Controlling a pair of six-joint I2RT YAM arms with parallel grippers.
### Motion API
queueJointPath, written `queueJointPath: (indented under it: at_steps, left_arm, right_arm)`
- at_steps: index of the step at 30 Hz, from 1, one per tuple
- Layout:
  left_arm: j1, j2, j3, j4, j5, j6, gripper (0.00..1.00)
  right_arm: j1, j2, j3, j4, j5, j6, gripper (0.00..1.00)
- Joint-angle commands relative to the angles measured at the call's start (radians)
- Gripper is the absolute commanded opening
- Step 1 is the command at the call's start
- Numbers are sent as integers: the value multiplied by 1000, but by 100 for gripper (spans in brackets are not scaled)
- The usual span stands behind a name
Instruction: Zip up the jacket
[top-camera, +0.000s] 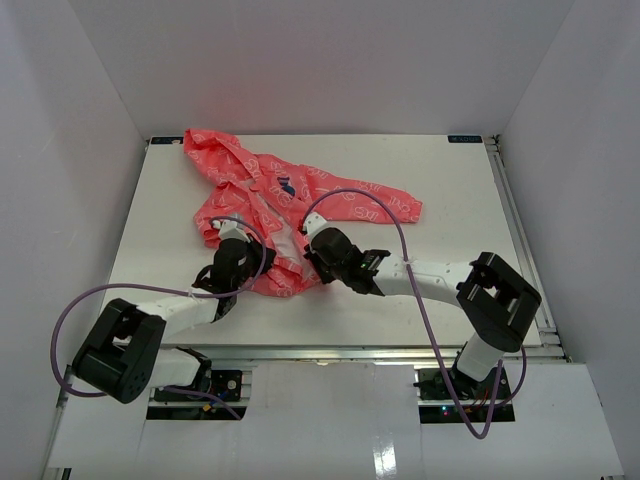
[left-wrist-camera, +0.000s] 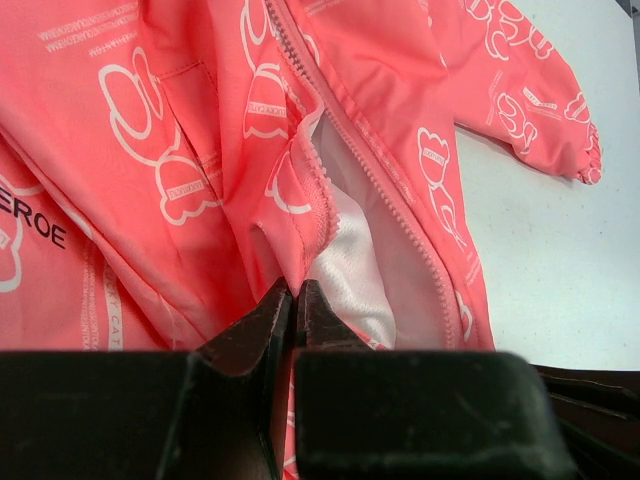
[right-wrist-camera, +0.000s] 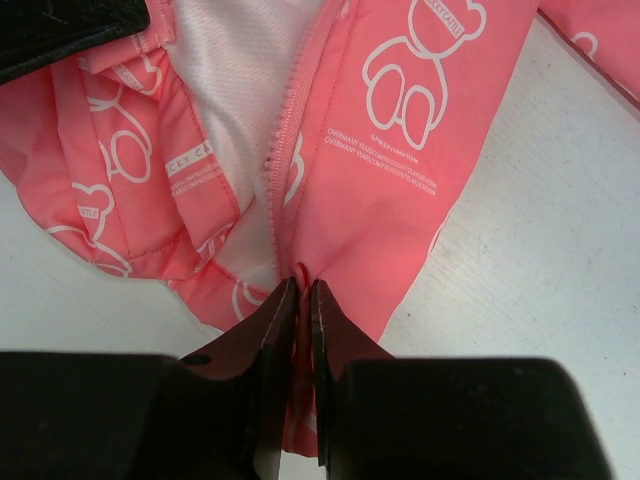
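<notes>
The jacket (top-camera: 250, 195) lies unzipped on the table (top-camera: 460, 180). My left pincer (left-wrist-camera: 296, 300) clamps one front edge near the hem, and my right pincer (right-wrist-camera: 303, 292) clamps the other zipper edge's bottom.

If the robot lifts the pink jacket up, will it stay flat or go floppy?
Probably floppy: the jacket lies creased and bunched on the table. Likely light, since its fabric looks thin. It might slip; the lining looks smooth.

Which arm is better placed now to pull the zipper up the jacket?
Right, probably. The right gripper pinches the jacket at the bottom end of the zipper teeth, where the pull should start. The left gripper pinches the other front edge, suited to holding.
</notes>
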Motion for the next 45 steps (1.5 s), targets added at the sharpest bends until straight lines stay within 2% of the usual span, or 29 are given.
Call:
queueJointPath:
  at_steps: [1, 8, 11, 13, 16, 24, 28, 31, 36, 37, 39, 42, 45]
  left_arm:
    - [5, 5, 9, 40, 22, 10, 0]
    - [5, 2, 3, 41, 21, 15, 0]
    - [5, 3, 6, 41, 24, 15, 0]
    - [7, 3, 7, 36, 24, 16, 0]
    - [7, 0, 8, 32, 26, 19, 0]
    - [10, 3, 10, 30, 26, 21, 0]
    - [22, 33, 21, 37, 30, 19, 0]
    - [27, 59, 18, 65, 50, 13, 0]
    - [27, 70, 22, 75, 64, 16, 0]
    - [27, 74, 24, 71, 64, 18, 0]
    - [27, 76, 27, 66, 62, 20, 0]
    - [27, 75, 23, 65, 56, 22, 0]
    - [27, 78, 24, 67, 59, 22, 0]
  right_arm:
    - [-5, -18, 49, 36, 19, -39, 16]
    - [-8, 21, 79, 32, 37, -40, 18]
    - [-11, 42, 105, 2, 28, -50, 28]
    - [-10, 57, 123, -5, 28, -50, 14]
    - [-11, 69, 122, -5, 43, -43, 8]
    - [-11, 64, 116, -54, 56, -31, 8]
    - [-21, 34, 97, -107, -95, -12, 8]
    - [-22, 8, 21, -91, -173, 24, 8]
    - [-24, 12, -81, -52, -182, 67, 8]
    - [-25, 15, -89, -51, -170, 79, 9]
    - [-25, 18, -105, -44, -158, 90, 17]
    - [-25, 10, -128, -32, -134, 102, 33]
    - [-25, -17, -145, -28, -100, 107, 38]
